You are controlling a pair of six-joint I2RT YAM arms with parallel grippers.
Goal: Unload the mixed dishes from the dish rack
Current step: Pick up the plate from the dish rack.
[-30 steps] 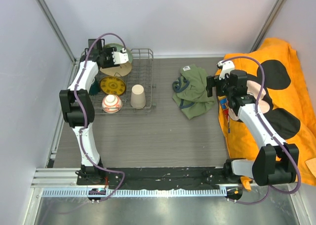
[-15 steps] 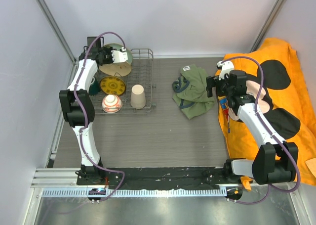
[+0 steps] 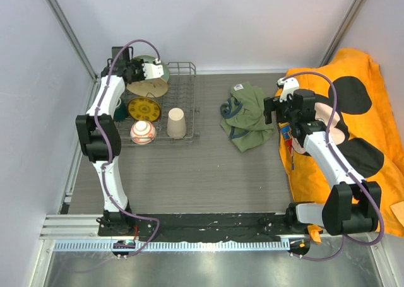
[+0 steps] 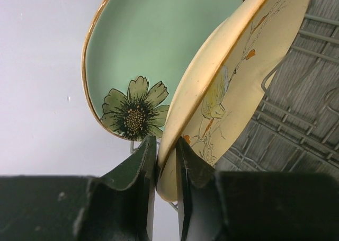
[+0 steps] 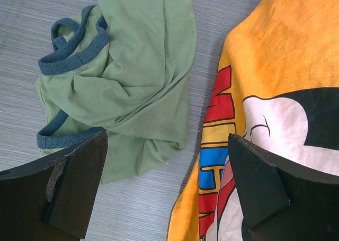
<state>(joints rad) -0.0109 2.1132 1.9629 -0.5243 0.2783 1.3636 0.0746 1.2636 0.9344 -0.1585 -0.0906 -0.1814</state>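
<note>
The left claw [image 4: 165, 145] has its two dark, flat fingers pinched on the bottom rim of the cream plate [image 4: 238, 77]. One finger is in front of the rim and one is behind it. The cream plate is round and smooth, with a thin gold edge and little painted flowers. It stands on its edge at the far left end of the rack [image 3: 186, 69] and leans a bit. Just behind it stands the green plate [image 4: 159, 39]. That one is shiny and pale, with a gold edge too and one big painted flower near the bottom.

The rack is a box shape made of thin grey wires with raised sides. It sits at the far left of the table [image 3: 202, 167], which is grey with fine lines like wood. In the rack, nearer the arms, a small round yellow plate [image 3: 144, 108] stands on edge. Beside it is a plain beige cup [image 3: 176, 123], upside down and shaped like a cone with a flat top. Next to that is a round red and white bowl [image 3: 142, 132].

The right claw [image 5: 167, 140] is spread wide and holds nothing. It hangs over the table between a soft, crumpled green shirt [image 5: 132, 66] with blue trim and a big orange blanket [image 5: 275, 55] with a cartoon print.
</note>
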